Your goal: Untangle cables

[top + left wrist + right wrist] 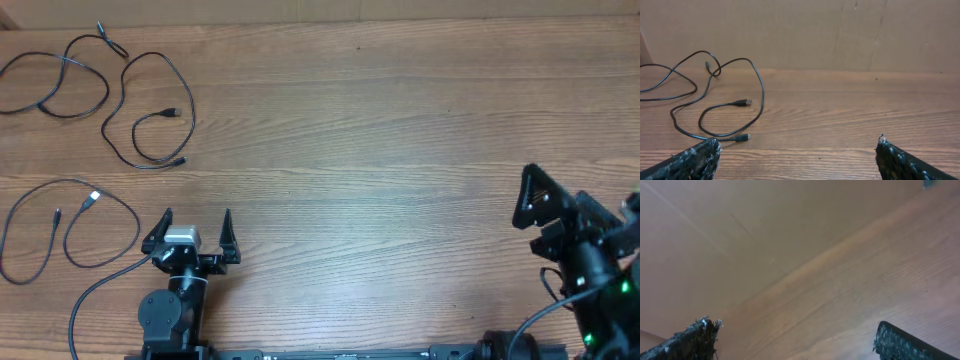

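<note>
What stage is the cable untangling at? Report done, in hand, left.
Done: one cable lies by itself beside the left end effector. In hand: nothing; it and the right end effector are both open and empty. Left: the far cables cross one another in loose loops at far left and need pulling apart.

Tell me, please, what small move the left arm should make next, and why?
Probably ease the left gripper forward and leftward toward the cables where loops cross: its jaws stand open and empty, while the right gripper sits open far off at the right side of the table.
</note>
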You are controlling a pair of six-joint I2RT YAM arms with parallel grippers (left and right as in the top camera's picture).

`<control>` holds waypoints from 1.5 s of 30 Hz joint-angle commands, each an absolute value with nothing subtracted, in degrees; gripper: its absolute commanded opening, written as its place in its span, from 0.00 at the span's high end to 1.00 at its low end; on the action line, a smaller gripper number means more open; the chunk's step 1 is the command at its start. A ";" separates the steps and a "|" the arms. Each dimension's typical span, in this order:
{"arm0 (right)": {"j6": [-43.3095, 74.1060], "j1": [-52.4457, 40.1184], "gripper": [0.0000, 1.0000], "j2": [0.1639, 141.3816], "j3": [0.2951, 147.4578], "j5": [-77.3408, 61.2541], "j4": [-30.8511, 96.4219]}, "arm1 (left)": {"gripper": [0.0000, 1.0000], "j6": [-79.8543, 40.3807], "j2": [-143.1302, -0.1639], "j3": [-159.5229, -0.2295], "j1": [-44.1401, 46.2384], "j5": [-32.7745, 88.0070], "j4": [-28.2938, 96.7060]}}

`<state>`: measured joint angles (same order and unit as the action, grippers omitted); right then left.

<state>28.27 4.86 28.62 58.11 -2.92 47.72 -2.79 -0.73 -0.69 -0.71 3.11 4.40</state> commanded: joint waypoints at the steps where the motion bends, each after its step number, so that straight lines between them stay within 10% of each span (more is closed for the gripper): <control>1: 27.99 4.91 0.00 24.05 52.40 -2.46 43.09 | 0.01 -1.85 -0.32 -0.27 -0.38 2.37 4.38; 19: 27.99 4.89 0.00 0.75 14.00 -2.46 10.48 | 0.01 -1.85 -0.32 -0.27 -0.38 2.37 4.38; 45: 27.99 0.89 0.00 0.12 0.45 -2.44 4.58 | 0.00 -1.85 -0.32 -0.27 -0.38 2.37 4.38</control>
